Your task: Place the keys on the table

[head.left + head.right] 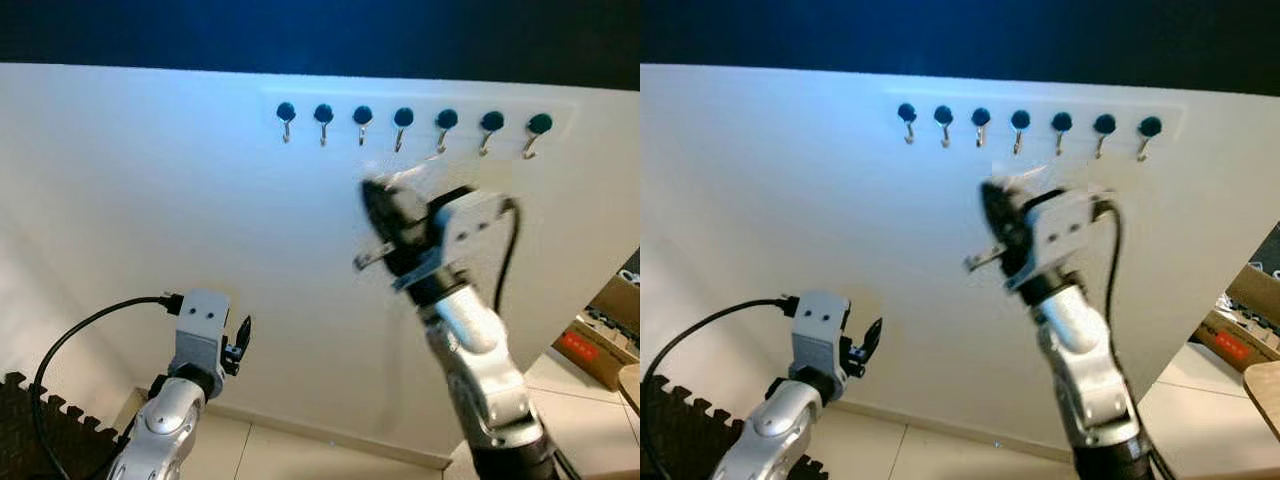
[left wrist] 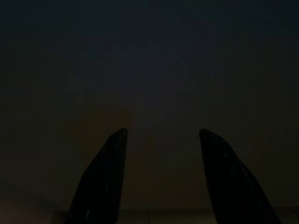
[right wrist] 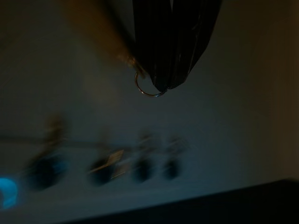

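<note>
my right tool [image 1: 385, 235] is closed on the keys [image 3: 148, 88] just below the hooks [image 1: 403, 122], left tool [image 1: 240, 340] open and idle; next i must carry them to the table.

White wall [image 1: 150, 220] (row of hooks [image 1: 403, 120])

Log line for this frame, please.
right gripper: shut on key ring, raised below wall hooks | left gripper: open, idle low | keys not yet on table

head views: bright, bluish wall [image 1: 150, 220] | raised arm motion-blurred | wrist views: very dark, blurred
</note>
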Controlling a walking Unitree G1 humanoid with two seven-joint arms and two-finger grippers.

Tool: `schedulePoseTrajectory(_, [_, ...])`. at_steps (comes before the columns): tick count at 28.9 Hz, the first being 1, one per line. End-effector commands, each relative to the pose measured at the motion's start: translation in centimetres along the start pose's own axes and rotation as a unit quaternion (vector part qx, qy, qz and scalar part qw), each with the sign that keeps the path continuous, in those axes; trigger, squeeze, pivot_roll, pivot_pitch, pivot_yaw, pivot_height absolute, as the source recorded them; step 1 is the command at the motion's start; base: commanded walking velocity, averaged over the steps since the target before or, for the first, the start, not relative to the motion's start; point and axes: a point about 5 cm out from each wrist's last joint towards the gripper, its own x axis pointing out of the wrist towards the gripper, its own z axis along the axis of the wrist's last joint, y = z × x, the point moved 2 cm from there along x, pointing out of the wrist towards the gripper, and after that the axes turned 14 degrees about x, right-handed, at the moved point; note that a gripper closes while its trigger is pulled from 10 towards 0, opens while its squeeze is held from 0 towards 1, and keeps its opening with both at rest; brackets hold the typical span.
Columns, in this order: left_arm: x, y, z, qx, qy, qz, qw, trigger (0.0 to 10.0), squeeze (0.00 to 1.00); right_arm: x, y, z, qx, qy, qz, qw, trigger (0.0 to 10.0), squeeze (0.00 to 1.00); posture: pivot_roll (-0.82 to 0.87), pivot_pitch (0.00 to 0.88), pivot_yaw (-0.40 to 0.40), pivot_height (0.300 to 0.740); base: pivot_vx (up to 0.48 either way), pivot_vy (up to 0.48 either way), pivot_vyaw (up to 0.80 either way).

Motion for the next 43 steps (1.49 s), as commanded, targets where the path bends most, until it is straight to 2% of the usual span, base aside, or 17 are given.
schedulePoseTrajectory(1, [-0.2, -0.3, -0.5, 0.0, 0.014, -0.002, 1.0, 10.0, 0.0, -0.3, 0.5, -0.2, 0.01, 0.008, 0.012, 1.0, 10.0, 0.0, 0.17, 0.14, 0.04, 0.74, 0.0, 0.0, 0.0])
schedulePoseTrajectory(3, [-0.3, -0.3, -0.6, 0.0, 0.014, -0.002, 1.0, 10.0, 0.0, -1.2, 0.4, -1.3, 0.023, 0.029, 0.005, 0.999, 10.0, 0.0, 0.16, 0.144, 0.037, 0.74, 0.0, 0.0, 0.0])
schedulePoseTrajectory(5, [-0.3, -0.5, -0.7, -0.001, 0.017, -0.004, 1.0, 10.0, 0.0, -4.3, -1.5, -5.0, 0.062, 0.086, -0.088, 0.99, 10.0, 0.0, 0.16, 0.146, 0.036, 0.74, 0.0, 0.0, 0.0])
schedulePoseTrajectory(10, [-0.3, -0.7, -0.8, -0.002, 0.018, -0.007, 1.0, 10.0, 0.0, -6.6, -4.1, -6.8, 0.075, 0.103, -0.194, 0.973, 10.0, 0.0, 0.15, 0.15, 0.032, 0.74, 0.0, 0.0, 0.0])
schedulePoseTrajectory(11, [-0.2, -0.8, -0.8, -0.002, 0.018, -0.008, 1.0, 10.0, 0.0, -7.9, -5.5, -7.6, 0.074, 0.111, -0.251, 0.959, 10.0, 0.0, 0.14, 0.151, 0.03, 0.74, 0.0, 0.0, 0.0])
schedulePoseTrajectory(12, [-0.2, -0.8, -0.8, -0.002, 0.018, -0.008, 1.0, 10.0, 0.0, -7.9, -5.5, -7.6, 0.074, 0.111, -0.251, 0.959, 10.0, 0.0, 0.14, 0.151, 0.03, 0.74, 0.0, 0.0, 0.0])
schedulePoseTrajectory(14, [-0.2, -1.1, -0.9, -0.004, 0.019, -0.011, 1.0, 10.0, 0.0, -11.0, -7.9, -8.0, 0.043, 0.125, -0.345, 0.929, 10.0, 0.0, 0.13, 0.155, 0.027, 0.74, 0.0, 0.0, 0.0])
schedulePoseTrajectory(17, [-0.1, -1.3, -1.0, -0.005, 0.02, -0.015, 1.0, 10.0, 0.0, -13.7, -10.4, -6.2, -0.028, 0.116, -0.417, 0.901, 10.0, 0.0, 0.1, 0.158, 0.026, 0.74, 0.0, 0.0, 0.0])
schedulePoseTrajectory(20, [0.0, -1.5, -1.0, -0.006, 0.02, -0.017, 1.0, 10.0, 0.0, -14.6, -11.5, -5.0, -0.065, 0.11, -0.437, 0.89, 10.0, 0.0, 0.09, 0.158, 0.025, 0.74, 0.0, 0.0, 0.0])
schedulePoseTrajectory(24, [0.5, -2.0, -1.1, -0.009, 0.02, -0.028, 0.999, 10.0, 0.0, -18.2, -15.5, -1.1, -0.163, 0.092, -0.514, 0.837, 10.0, 0.0, 0.07, 0.155, 0.029, 0.74, 0.0, 0.0, 0.0])
schedulePoseTrajectory(35, [0.7, -2.0, -1.1, -0.006, 0.019, -0.031, 0.999, 10.0, 0.0, -19.6, -19.2, 3.7, -0.236, 0.043, -0.549, 0.801, 10.0, 0.0, 0.07, 0.148, 0.032, 0.74, 0.0, 0.0, 0.0])
schedulePoseTrajectory(37, [0.6, -1.9, -1.2, -0.005, 0.02, -0.03, 0.999, 10.0, 0.0, -22.0, -20.8, 5.0, -0.261, 0.044, -0.596, 0.758, 10.0, 0.0, 0.08, 0.145, 0.031, 0.74, 0.0, 0.0, 0.0])
schedulePoseTrajectory(38, [0.6, -1.9, -1.2, -0.005, 0.02, -0.03, 0.999, 10.0, 0.0, -22.0, -20.8, 5.0, -0.261, 0.044, -0.596, 0.758, 10.0, 0.0, 0.08, 0.145, 0.031, 0.74, 0.0, 0.0, 0.0])
schedulePoseTrajectory(39, [0.5, -1.9, -1.3, -0.004, 0.021, -0.03, 0.999, 10.0, 0.0, -23.4, -21.5, 5.7, -0.267, 0.043, -0.622, 0.735, 10.0, 0.0, 0.08, 0.143, 0.031, 0.74, 0.0, 0.0, 0.0])
schedulePoseTrajectory(40, [0.5, -1.9, -1.3, -0.004, 0.021, -0.03, 0.999, 10.0, 0.0, -23.4, -21.5, 5.7, -0.267, 0.043, -0.622, 0.735, 10.0, 0.0, 0.08, 0.143, 0.031, 0.74, 0.0, 0.0, 0.0])
schedulePoseTrajectory(42, [0.5, -1.9, -1.4, -0.003, 0.022, -0.03, 0.999, 10.0, 0.0, -26.5, -22.6, 7.0, -0.278, 0.045, -0.669, 0.688, 10.0, 0.0, 0.08, 0.143, 0.03, 0.74, 0.0, 0.0, 0.0])
schedulePoseTrajectory(43, [0.5, -1.9, -1.4, -0.003, 0.022, -0.03, 0.999, 10.0, 0.0, -26.5, -22.6, 7.0, -0.278, 0.045, -0.669, 0.688, 10.0, 0.0, 0.08, 0.143, 0.03, 0.74, 0.0, 0.0, 0.0])
